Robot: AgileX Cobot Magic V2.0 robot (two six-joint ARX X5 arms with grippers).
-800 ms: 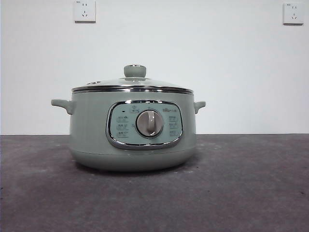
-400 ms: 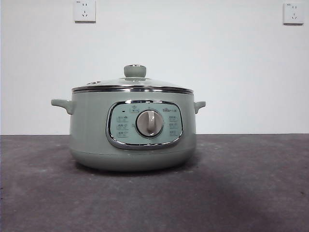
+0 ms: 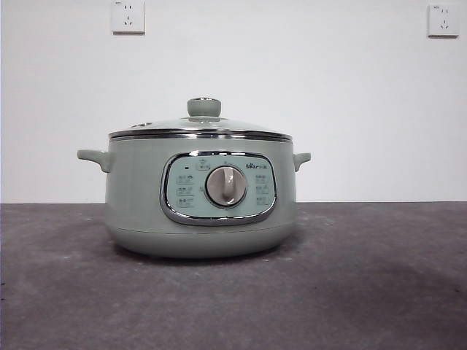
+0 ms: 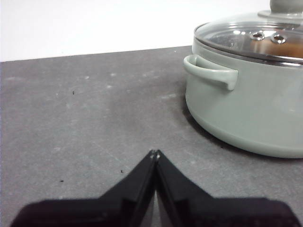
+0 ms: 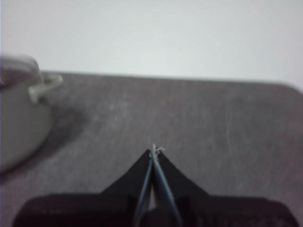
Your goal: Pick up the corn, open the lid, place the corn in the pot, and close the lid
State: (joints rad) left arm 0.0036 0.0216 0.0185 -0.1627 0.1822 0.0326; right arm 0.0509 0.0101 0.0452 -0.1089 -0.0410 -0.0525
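1. The left hand [image 4: 155, 153] had its two black jaws pressed together, tips meeting, with nothing between them. It hung over bare bench [image 4: 85, 118] and touched no object.
2. In the left wrist picture the pot [image 4: 246, 109] filled the right side of the frame, with one small side handle [image 4: 210, 73] jutting toward the hand; pot and hand were near each other but apart.
3. The lid [image 4: 251, 40] sat on the pot's rim, closed. Through the glass an orange-brown shape [image 4: 279, 46] showed inside the pot; I could not tell for certain that it was the corn.
4. The right hand [image 5: 154, 152] also had its jaws closed together and gripped nothing. Its picture was blurred.
5. In the right wrist picture the pot [image 5: 19, 118] lay at the left edge of the frame, well apart from the hand, with grey bench between them.
6. In the front picture the pot stood at the centre of the frame on the dark bench, its silver dial [image 3: 225, 185] facing the camera in the chrome-framed panel [image 3: 218, 187].
7. The lid's green knob [image 3: 203, 107] stood upright on top, centre of the frame.
8. Neither hand appeared in the front picture.
9. Two wall sockets [image 3: 128, 16] sat in the upper corners of the front picture.
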